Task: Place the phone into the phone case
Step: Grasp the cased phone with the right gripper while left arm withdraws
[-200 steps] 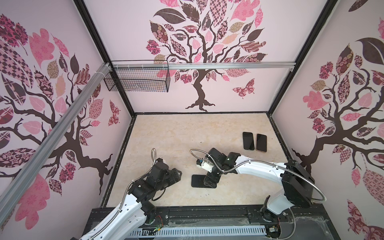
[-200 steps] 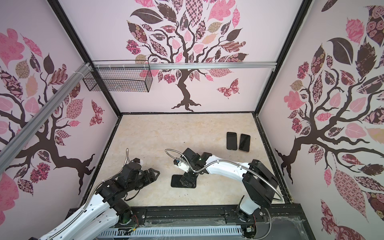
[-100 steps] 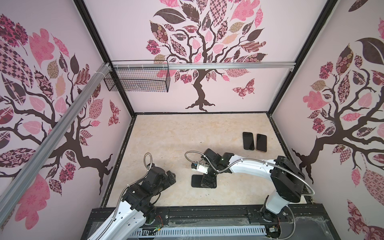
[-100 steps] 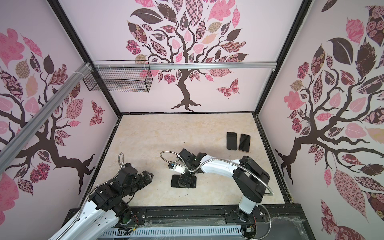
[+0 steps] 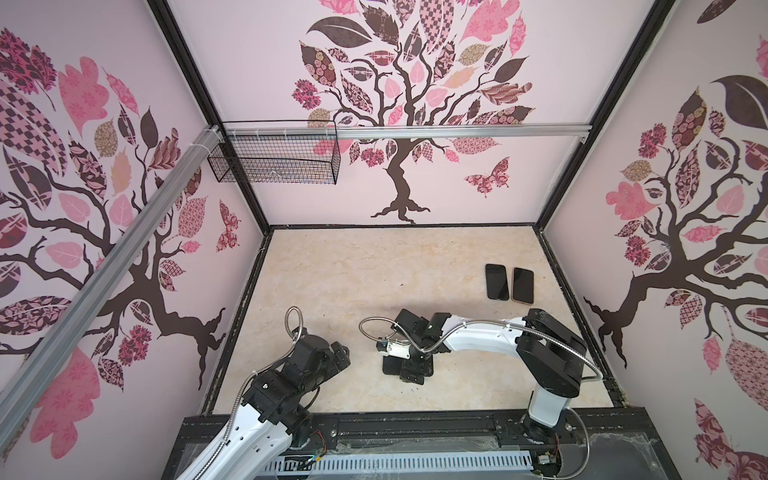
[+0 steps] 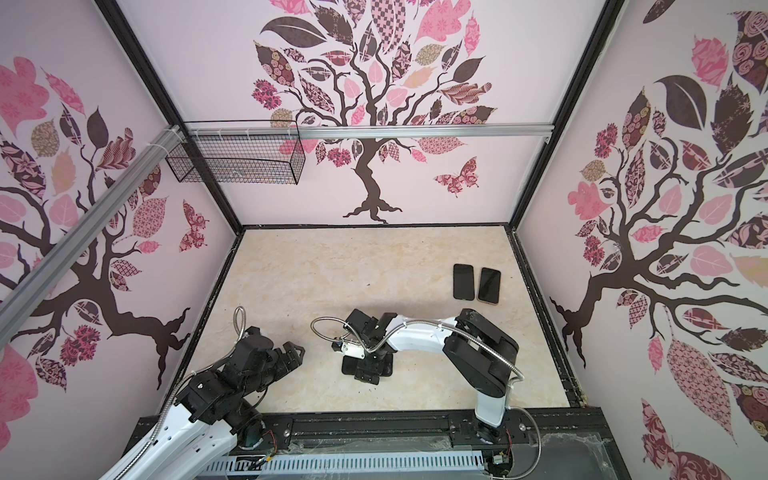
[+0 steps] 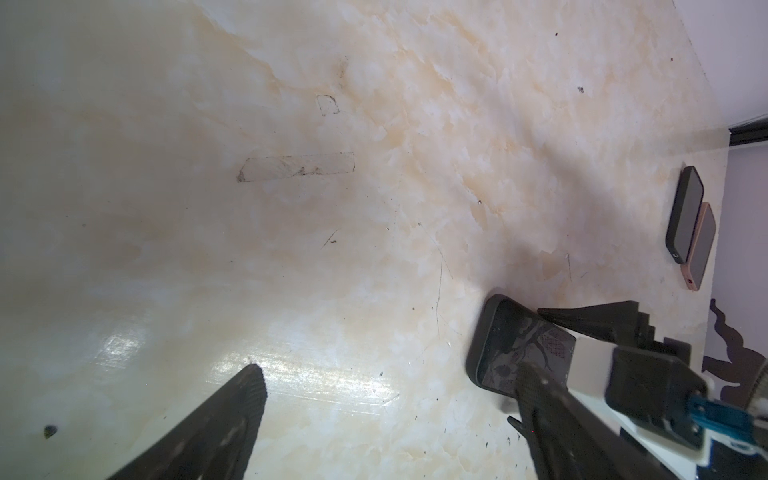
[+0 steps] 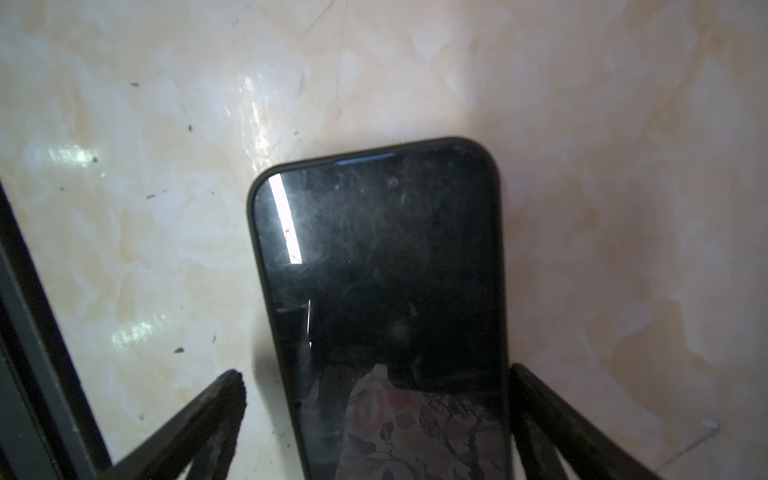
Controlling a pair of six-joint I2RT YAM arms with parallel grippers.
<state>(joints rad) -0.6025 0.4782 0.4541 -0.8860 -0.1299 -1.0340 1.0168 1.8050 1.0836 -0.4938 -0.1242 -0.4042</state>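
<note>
- A black, glossy-screened phone point(image 8: 382, 270) lay flat and screen-up inside a dark grey, soft-walled case point(image 7: 478, 345) on the cream marbled surface point(image 5: 353, 270). The case's rim ran unbroken round the visible end, so the insertion looked done or very nearly so.
- It rested well apart from the pair of spare phones point(image 5: 497, 281), one black-edged and one tan-edged, on the pair's robot-ward side and toward the left arm.
- The right hand point(image 8: 376, 378) hung over it with its fingers spread wide on either side, clamping nothing. It hid the phone's other end, so full seating there could not be confirmed.
- The left hand point(image 7: 388, 372) was also spread and empty, even farther from the pair.
- What probably remained was to press down any unseated corner and pull clear.
- No brand, label or writing was legible. The screen showed only reflections of the tree-patterned walls.
</note>
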